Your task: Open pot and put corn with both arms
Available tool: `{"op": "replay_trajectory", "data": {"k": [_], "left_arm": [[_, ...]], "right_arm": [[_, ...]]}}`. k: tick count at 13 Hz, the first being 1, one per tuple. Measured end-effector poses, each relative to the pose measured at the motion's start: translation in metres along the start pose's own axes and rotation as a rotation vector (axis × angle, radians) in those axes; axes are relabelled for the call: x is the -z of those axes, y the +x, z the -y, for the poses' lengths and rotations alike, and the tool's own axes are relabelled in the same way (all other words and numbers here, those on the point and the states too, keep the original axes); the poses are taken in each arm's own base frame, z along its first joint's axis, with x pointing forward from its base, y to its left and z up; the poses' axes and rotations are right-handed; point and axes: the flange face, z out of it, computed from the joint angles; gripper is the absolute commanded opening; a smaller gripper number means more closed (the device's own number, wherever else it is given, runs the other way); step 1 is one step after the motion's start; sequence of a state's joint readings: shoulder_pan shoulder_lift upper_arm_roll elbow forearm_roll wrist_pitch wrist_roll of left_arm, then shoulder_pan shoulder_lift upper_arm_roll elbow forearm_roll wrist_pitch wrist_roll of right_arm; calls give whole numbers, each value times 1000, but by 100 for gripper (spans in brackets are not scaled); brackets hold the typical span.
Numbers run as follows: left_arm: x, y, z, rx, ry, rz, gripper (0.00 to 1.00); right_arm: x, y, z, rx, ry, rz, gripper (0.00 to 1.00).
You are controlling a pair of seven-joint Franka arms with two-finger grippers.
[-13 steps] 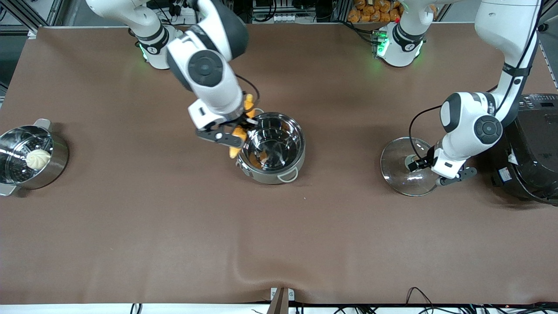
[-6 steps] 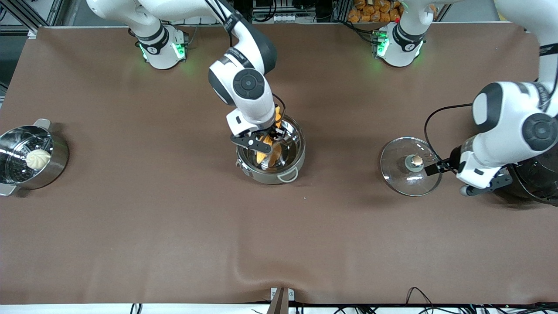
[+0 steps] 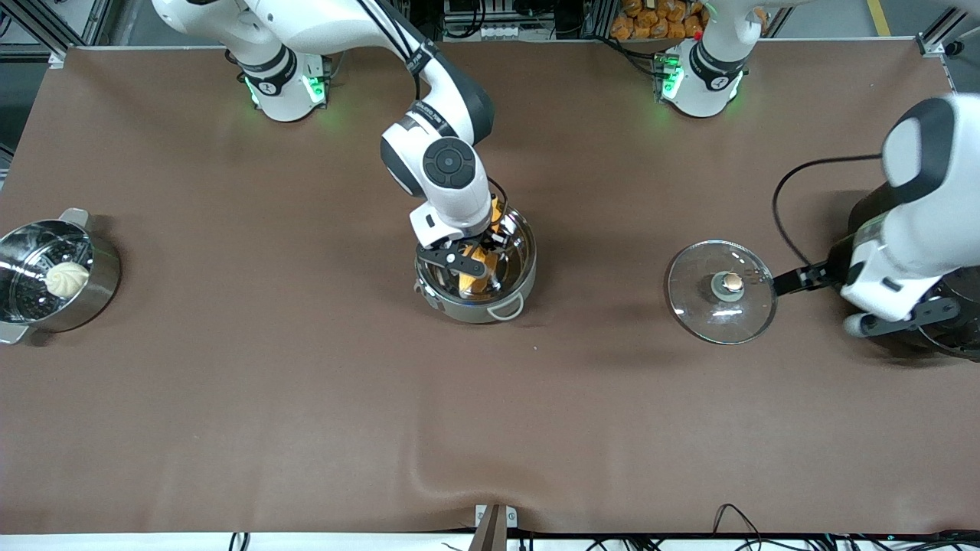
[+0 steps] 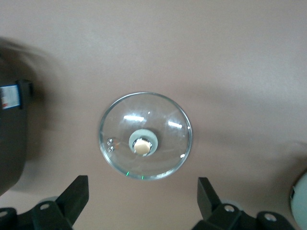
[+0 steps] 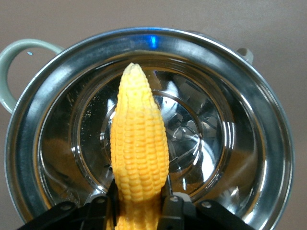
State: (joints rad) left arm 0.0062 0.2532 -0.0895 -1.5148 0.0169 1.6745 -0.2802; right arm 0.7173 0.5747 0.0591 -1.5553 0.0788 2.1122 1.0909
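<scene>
The open steel pot (image 3: 513, 264) stands mid-table. My right gripper (image 3: 475, 264) is shut on the yellow corn cob (image 3: 473, 280) and holds it down inside the pot; in the right wrist view the corn (image 5: 138, 148) points its tapered tip across the pot's mirror-like inside (image 5: 216, 143), with my right gripper (image 5: 139, 206) clamped on its thick end. The clear glass lid (image 3: 721, 291) with its copper-coloured knob lies flat on the table toward the left arm's end. My left gripper (image 3: 892, 321) is open and empty, raised beside the lid (image 4: 145, 135); its own view shows both spread fingers (image 4: 72, 196).
A big black rice cooker (image 3: 938, 337) stands at the left arm's end, partly under the left arm. A second steel pot with a steamer insert (image 3: 31, 260) and a white bun (image 3: 66, 278) stands at the right arm's end.
The right gripper moved the corn from beside the pot's rim to over and down into the pot. The left gripper let go of the lid's knob and drew up and away toward the rice cooker.
</scene>
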Motion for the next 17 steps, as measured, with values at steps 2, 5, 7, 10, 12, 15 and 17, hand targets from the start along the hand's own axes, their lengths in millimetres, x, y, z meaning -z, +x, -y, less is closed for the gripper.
{"op": "replay_trajectory", "data": {"k": [2, 5, 7, 10, 12, 15, 17], "left_arm": [[30, -8, 5, 1, 1, -6, 100], [66, -26, 7, -8, -7, -51, 100], [84, -38, 4, -28, -11, -74, 100], [94, -52, 1, -72, -4, -59, 100], [97, -56, 1, -81, -2, -57, 100], [92, -65, 0, -91, 5, -42, 100], [92, -70, 0, -111, 8, -41, 100]], "right_arm": [[-1, 2, 0, -3, 3, -3, 100], [5, 5, 2, -6, 17, -12, 100], [19, 15, 1, -20, 37, -30, 100], [79, 62, -33, -97, 46, -42, 100], [145, 101, -89, -108, 21, -26, 100], [235, 124, -173, -45, -8, 3, 100], [276, 126, -216, 8, -11, 8, 100]]}}
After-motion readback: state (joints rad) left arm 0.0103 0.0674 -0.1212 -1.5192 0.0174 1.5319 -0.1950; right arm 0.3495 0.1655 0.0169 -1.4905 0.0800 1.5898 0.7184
